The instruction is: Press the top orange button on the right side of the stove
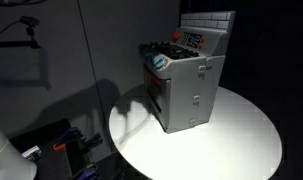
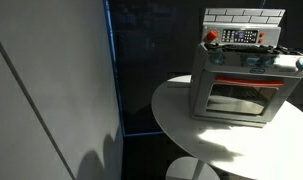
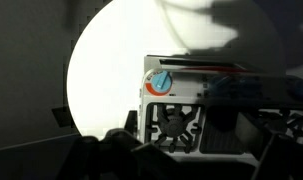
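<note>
Overhead, the wrist view looks down on a small grey toy stove (image 3: 206,105) standing on a round white table (image 3: 101,70), with the stove directly beneath the tool and slightly ahead of it. The gripper (image 3: 166,150) appears only as dark, blurred shapes along the lower edge of that view, so I cannot tell whether its fingers are spread or pressed together. It is not visible in either exterior view, and appears well above the stove, touching nothing.

In both exterior views the stove (image 1: 186,85) sits upright with its white tiled back panel (image 2: 244,17) raised behind a dark cooktop. Red-orange controls (image 1: 174,38) sit on that back panel, and a teal-white knob (image 3: 162,82) shows on the front edge.

The room is dim and the controls are small and crowded. A descent slightly off line would likely strike the wrong control, and a hard push might slide the light stove across the smooth table.
</note>
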Controlling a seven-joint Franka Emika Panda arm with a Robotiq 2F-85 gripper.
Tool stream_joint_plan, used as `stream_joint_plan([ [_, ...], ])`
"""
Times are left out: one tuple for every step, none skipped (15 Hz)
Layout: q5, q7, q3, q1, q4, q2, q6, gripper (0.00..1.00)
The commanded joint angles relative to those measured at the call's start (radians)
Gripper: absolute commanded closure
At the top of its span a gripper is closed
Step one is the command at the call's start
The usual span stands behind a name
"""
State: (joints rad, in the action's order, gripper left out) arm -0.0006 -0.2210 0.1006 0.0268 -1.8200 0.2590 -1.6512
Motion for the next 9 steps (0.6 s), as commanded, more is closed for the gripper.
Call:
stream_joint_plan([
  [0.000,0.017,-0.015,0.025,0.040,0.025,0.054,0.00],
  [0.003,0.021,-0.014,0.026,0.046,0.025,0.058,0.00],
  [0.006,0.005,-0.018,0.026,0.018,0.028,0.027,0.00],
  [0.006,0.005,-0.018,0.026,0.019,0.030,0.029,0.00],
  [0.006,0.005,-0.019,0.026,0.018,0.030,0.028,0.00],
  [0.006,0.005,-0.019,0.025,0.016,0.028,0.028,0.00],
  [0.006,0.005,-0.020,0.025,0.015,0.026,0.028,0.00],
  [0.006,0.005,-0.020,0.025,0.015,0.025,0.028,0.00],
  [0.006,0.005,-0.020,0.025,0.015,0.024,0.028,0.00],
])
